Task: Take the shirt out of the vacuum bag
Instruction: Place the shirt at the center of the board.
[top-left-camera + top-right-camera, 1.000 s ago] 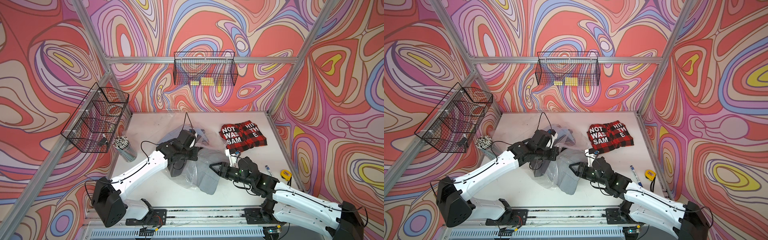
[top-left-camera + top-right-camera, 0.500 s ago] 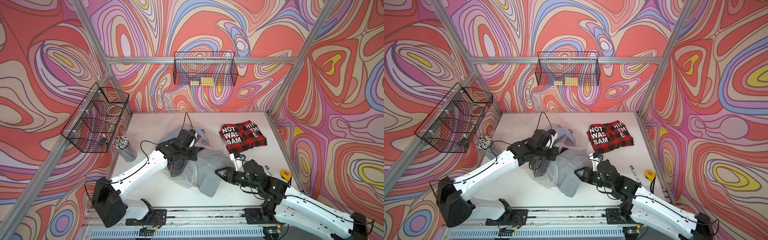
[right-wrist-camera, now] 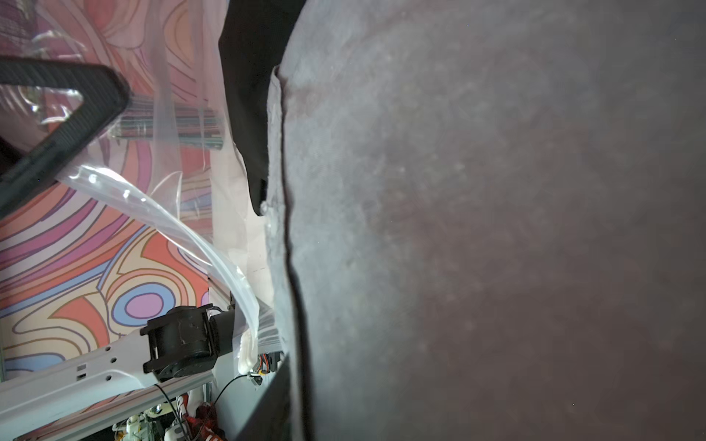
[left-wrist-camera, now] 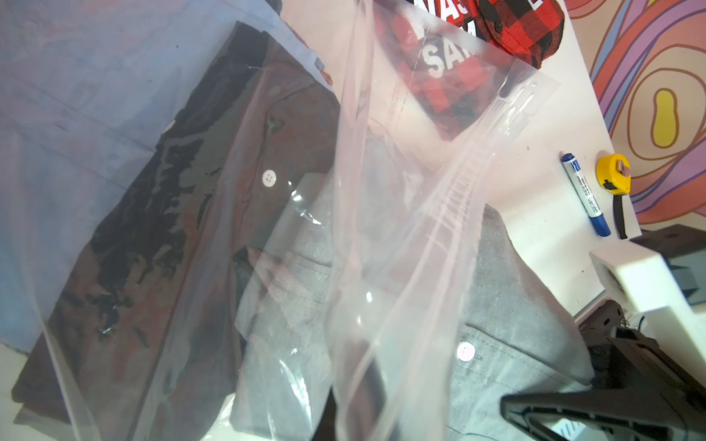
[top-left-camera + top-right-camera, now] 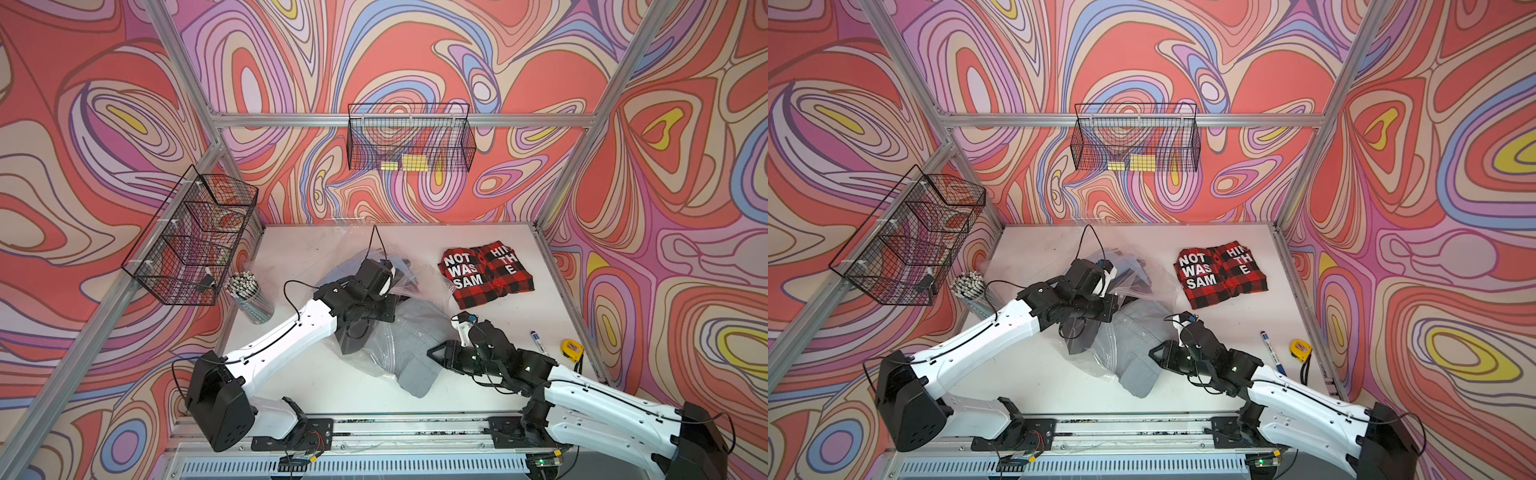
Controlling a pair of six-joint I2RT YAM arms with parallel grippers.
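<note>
Right gripper point(image 5: 434, 358) lies against the grey shirt point(image 5: 415, 374) at the middle of the worktop point(image 5: 316, 386). Its jaws have narrowed within the last second, though whether they pinch fabric cannot be told. Left gripper point(image 5: 374, 311) is clamped on the vacuum bag point(image 5: 374, 361), holding the film lifted. Since a second ago the shirt's free end has slid further out toward the near edge. Judgement: extraction is roughly half done, the far half remaining under plastic. Long axis runs far-to-near, free end pointing at the near edge; which end is the collar cannot be told.
</note>
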